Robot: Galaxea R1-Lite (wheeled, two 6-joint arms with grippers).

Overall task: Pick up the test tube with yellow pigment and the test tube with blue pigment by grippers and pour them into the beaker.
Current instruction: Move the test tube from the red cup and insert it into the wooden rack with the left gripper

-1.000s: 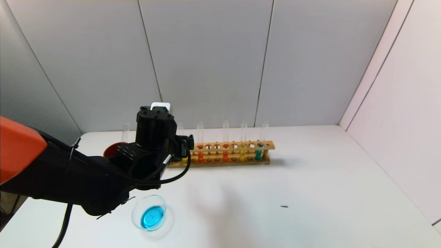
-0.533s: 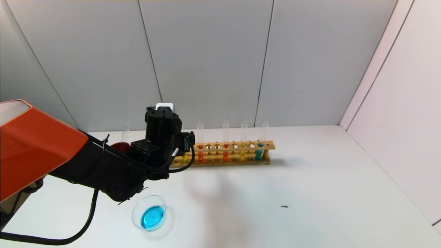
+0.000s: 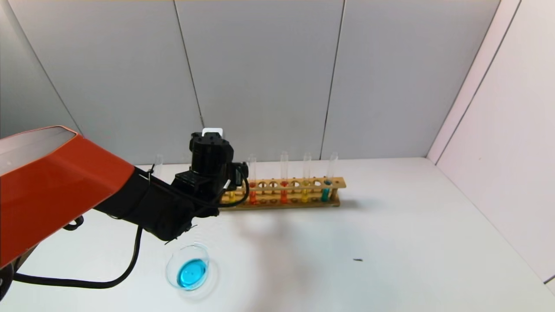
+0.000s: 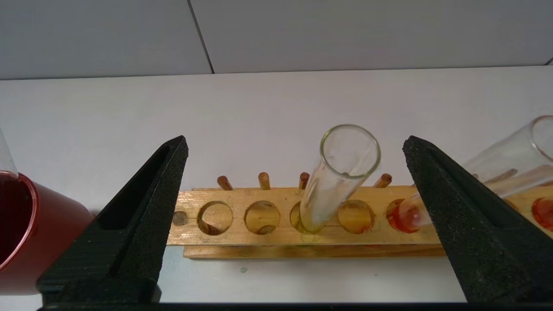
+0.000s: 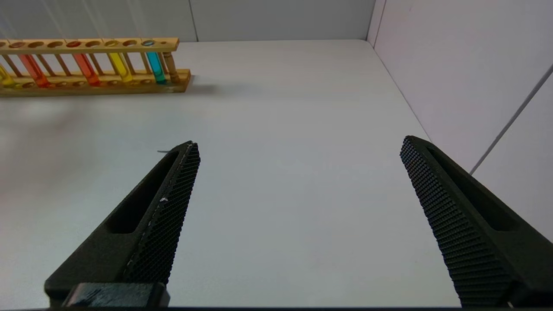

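Observation:
My left gripper (image 3: 234, 177) is open at the left end of the wooden rack (image 3: 284, 203). In the left wrist view its fingers (image 4: 142, 216) stand apart on either side of a yellow-tinted test tube (image 4: 341, 172), which stands in the rack untouched. A second yellow tube (image 3: 305, 193) and the blue tube (image 3: 325, 191) stand near the rack's right end. The beaker (image 3: 188, 271) holds blue liquid on the table near me, below the left arm. My right gripper (image 5: 300, 142) is open and empty above bare table, out of the head view.
Orange-red tubes (image 3: 252, 195) stand in the rack between the yellow ones. A dark red cup (image 4: 17, 233) with a tube in it sits just left of the rack. A small dark speck (image 3: 358, 260) lies on the white table. Walls close the back and right.
My left arm has reached forward, bringing the open gripper up to the rack's left end. The arm now hides the red cup in the head view.

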